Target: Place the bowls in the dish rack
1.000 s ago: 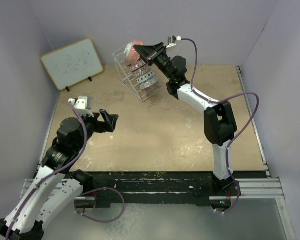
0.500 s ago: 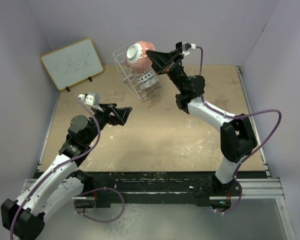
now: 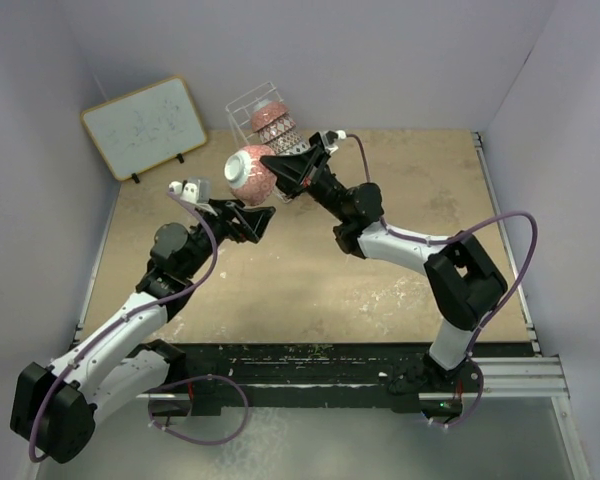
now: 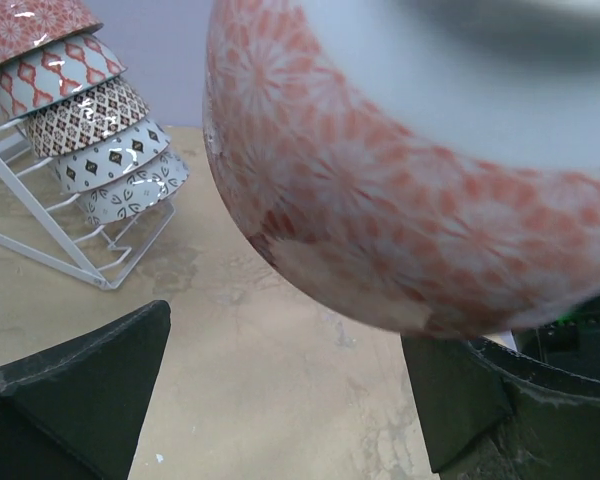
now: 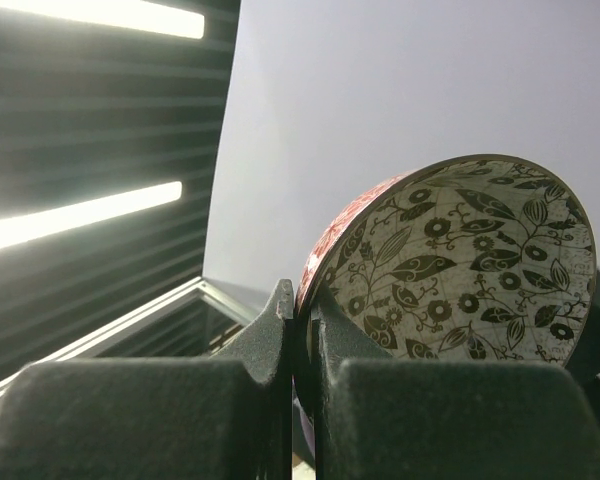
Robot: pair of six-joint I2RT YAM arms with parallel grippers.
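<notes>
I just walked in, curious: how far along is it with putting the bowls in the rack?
Done: five patterned bowls sit stacked in the dish rack. In hand: the right gripper pinches the rim of a red bowl in mid-air, close to the open left gripper. Left: that bowl must still go into the rack; no other loose bowls show.

pink bowl (image 3: 248, 172) apparently barring way just above left gripper (image 3: 256, 224)

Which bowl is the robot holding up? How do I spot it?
Look at the white wire dish rack at the back of the table. Just in front of it, the right gripper pinches one bowl by its rim. It alone hangs in the air, red-flowered outside, black vines inside.
</notes>
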